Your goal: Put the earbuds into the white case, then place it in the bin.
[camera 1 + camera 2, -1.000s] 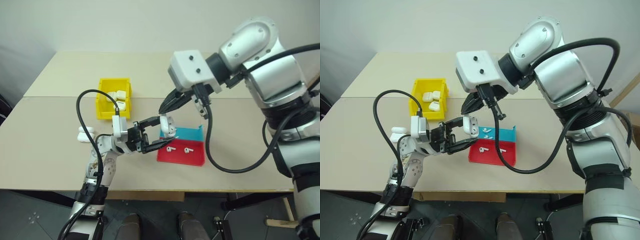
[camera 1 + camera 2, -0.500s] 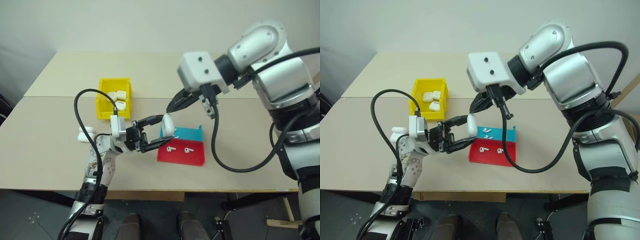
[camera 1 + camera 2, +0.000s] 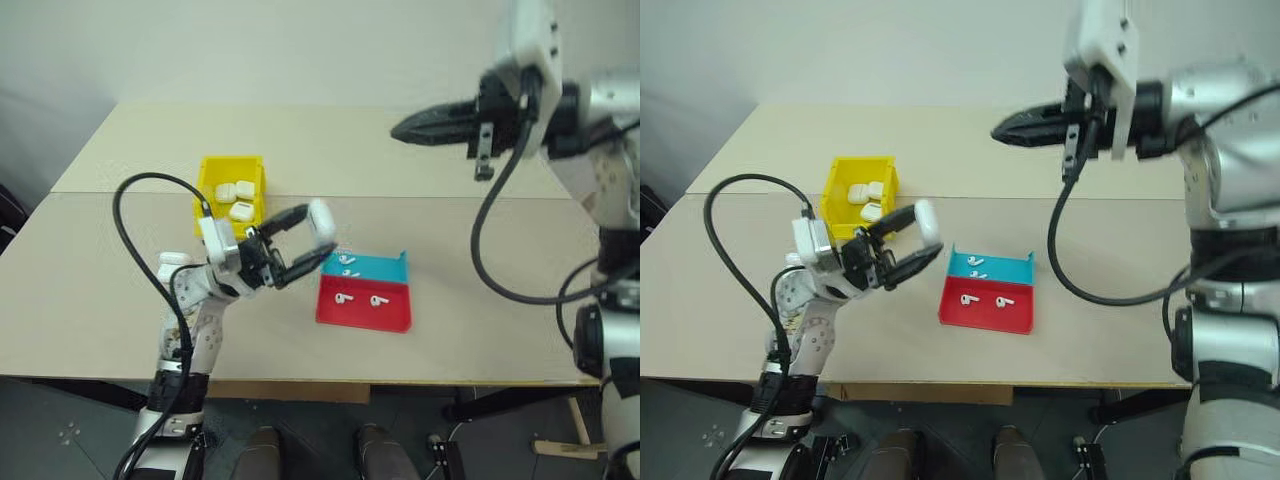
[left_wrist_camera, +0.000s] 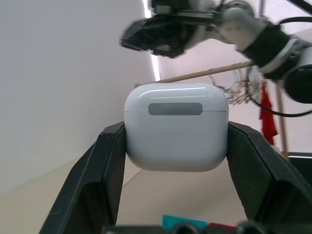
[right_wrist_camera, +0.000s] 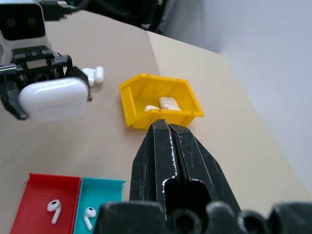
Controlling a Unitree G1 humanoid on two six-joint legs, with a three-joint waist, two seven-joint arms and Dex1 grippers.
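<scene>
On the left side of the beige table [image 3: 90,260], two more white cases [image 3: 172,262] lie just beside the left arm's wrist, and behind them the bright yellow bin [image 3: 212,205] stands open-topped with several identical glossy cases inside. Rising from the near edge, the left arm bends at the elbow and tips its left gripper [image 3: 303,240] upward and toward the right, raised above the tabletop. Its two black fingers are closed on the white case [image 3: 321,219], one on each end, so the case's long axis spans from finger to finger; in the left wrist view the smooth rounded case [image 4: 176,127] shows its lid seam running level and its lid closed. Just to the right lies the shallow tray [image 3: 398,318], half red and half blue, with two stemmed white earbuds [image 3: 343,298] in the red half and more in the blue half. Farther right and higher, the right arm reaches sideways, its right gripper [image 3: 405,129] pointing left, roughly level, fingers pressed together and holding nothing, well apart from the case.
</scene>
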